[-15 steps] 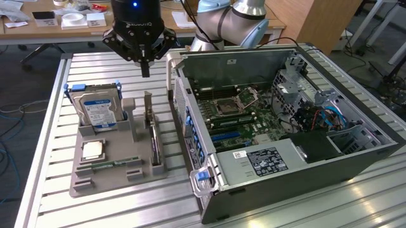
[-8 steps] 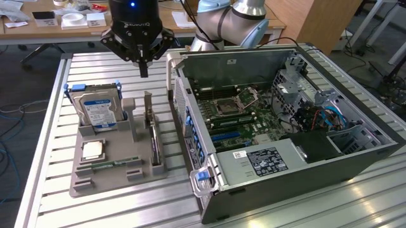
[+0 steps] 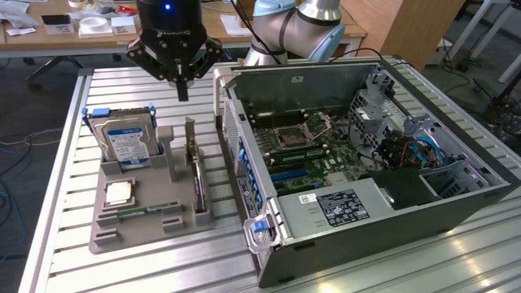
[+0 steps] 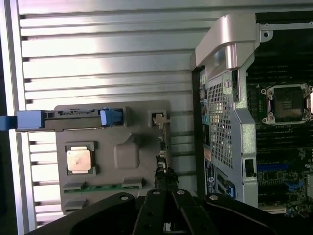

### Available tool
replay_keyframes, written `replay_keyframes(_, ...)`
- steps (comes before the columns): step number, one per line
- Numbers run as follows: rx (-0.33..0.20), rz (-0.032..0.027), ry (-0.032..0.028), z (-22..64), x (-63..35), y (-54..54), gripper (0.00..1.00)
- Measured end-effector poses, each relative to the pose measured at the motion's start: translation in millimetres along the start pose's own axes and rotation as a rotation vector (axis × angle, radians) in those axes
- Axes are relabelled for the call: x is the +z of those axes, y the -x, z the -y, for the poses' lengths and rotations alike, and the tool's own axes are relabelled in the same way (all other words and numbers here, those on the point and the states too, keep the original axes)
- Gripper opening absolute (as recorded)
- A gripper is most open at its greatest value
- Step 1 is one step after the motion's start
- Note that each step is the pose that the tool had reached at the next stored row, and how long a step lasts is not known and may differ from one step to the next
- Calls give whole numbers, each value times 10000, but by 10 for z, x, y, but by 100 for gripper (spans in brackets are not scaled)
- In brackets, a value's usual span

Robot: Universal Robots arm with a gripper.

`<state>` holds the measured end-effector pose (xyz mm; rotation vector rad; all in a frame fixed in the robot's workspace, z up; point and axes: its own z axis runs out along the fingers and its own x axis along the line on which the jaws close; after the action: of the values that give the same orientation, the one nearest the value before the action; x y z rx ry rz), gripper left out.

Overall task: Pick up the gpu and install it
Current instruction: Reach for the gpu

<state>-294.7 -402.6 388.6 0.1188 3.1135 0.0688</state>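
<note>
On the bench (image 3: 122,85), beside the open computer case (image 3: 366,159), standing on its edge in a slot of the grey holder (image 3: 138,213): the gpu (image 3: 195,177). Probably light and stiff, yet fragile on the black face; better taken by the upper edge near the metal bracket. Arm (image 3: 293,24) reaching over, claw (image 3: 182,91) pointing straight down, fully closed and empty, hovering just above the card's bracket end.

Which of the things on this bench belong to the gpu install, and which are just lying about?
Part of the job:
- gpu, standing on edge in the grey holder
- open computer case
- gripper, shut, above the gpu and not touching it

Just lying about:
- hard drive
- processor chip
- memory stick
</note>
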Motion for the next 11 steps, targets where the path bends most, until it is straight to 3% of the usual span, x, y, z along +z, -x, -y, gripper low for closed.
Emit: replay_keyframes(11, 0, -1, 0, 9, -1, -2, 11)
